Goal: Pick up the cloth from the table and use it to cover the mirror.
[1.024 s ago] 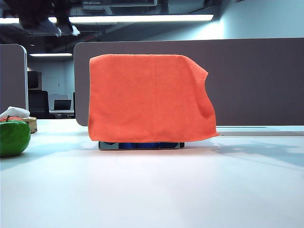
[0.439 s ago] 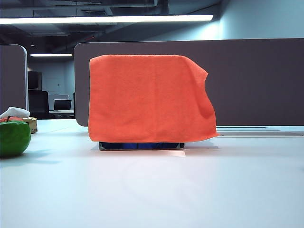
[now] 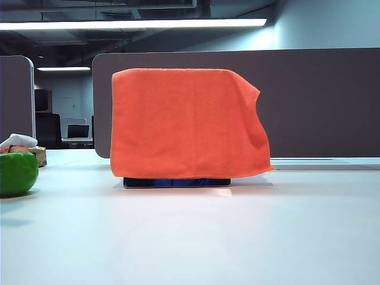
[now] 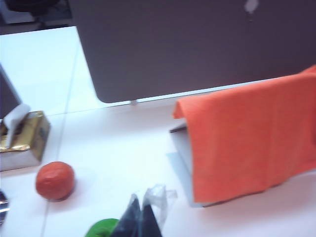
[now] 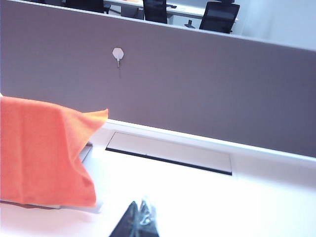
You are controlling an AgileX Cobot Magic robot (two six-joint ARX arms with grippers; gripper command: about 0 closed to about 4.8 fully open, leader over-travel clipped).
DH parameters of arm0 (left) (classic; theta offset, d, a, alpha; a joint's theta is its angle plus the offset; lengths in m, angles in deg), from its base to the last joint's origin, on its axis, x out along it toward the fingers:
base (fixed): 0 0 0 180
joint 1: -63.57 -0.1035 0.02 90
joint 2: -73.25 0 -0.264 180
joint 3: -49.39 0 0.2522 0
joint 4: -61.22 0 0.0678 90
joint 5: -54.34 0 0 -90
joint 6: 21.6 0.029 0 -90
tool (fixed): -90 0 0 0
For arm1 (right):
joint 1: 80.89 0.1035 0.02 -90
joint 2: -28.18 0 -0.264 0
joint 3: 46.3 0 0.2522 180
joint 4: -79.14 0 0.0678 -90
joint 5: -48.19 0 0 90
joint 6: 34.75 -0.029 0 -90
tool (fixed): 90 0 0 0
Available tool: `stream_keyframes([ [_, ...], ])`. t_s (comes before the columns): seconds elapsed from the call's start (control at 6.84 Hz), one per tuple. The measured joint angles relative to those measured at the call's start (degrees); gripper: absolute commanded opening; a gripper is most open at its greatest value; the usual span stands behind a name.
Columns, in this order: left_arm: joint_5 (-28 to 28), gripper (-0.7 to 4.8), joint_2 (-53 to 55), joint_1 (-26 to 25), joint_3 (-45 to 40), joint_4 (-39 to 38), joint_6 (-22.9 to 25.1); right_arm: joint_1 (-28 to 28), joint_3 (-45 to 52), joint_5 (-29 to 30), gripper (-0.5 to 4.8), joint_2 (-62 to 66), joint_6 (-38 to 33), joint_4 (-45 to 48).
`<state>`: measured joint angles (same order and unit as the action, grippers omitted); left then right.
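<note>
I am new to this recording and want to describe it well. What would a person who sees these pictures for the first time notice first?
First the bright orange cloth, draped over the upright mirror in the middle of the white table; only the mirror's dark base strip shows below it. Next the green ball at the table's left edge, with a grey-brown partition behind. Both grippers, left gripper and right gripper, are shut, empty and apart from the cloth.

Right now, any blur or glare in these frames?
Exterior view: sharp, ceiling light strip blown out, faint sheen on the table below the cloth. Left wrist view: soft and smeared, left gripper shut. Right wrist view: clearer, right gripper shut.
</note>
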<state>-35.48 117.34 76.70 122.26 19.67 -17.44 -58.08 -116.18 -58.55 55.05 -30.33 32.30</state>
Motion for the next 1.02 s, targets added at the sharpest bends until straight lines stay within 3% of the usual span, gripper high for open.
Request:
stream_keyframes([
  [0.15,0.83,-0.06,-1.6,0.0,-1.11,0.0,-0.63,0.0,1.44,-0.02,-0.05,-1.86,-0.46,0.07],
  [0.29,2.23,-0.06,-18.45,0.0,-14.14,-0.39,-4.52,0.0,17.11,0.02,-0.05,-21.09,-1.51,4.94],
  [0.44,2.38,-0.06,-33.57,0.02,-22.91,0.13,-7.93,0.0,24.98,0.02,-0.05,-26.62,-1.4,5.4],
  [0.59,2.56,-0.06,-41.92,0.02,-25.53,-0.48,-10.58,0.0,29.35,0.35,-0.05,-26.64,-1.38,6.45],
  [1.02,6.27,-0.06,-43.89,0.02,-27.89,-3.91,-11.32,-0.02,40.3,5.84,-0.04,-26.67,-1.18,16.94],
])
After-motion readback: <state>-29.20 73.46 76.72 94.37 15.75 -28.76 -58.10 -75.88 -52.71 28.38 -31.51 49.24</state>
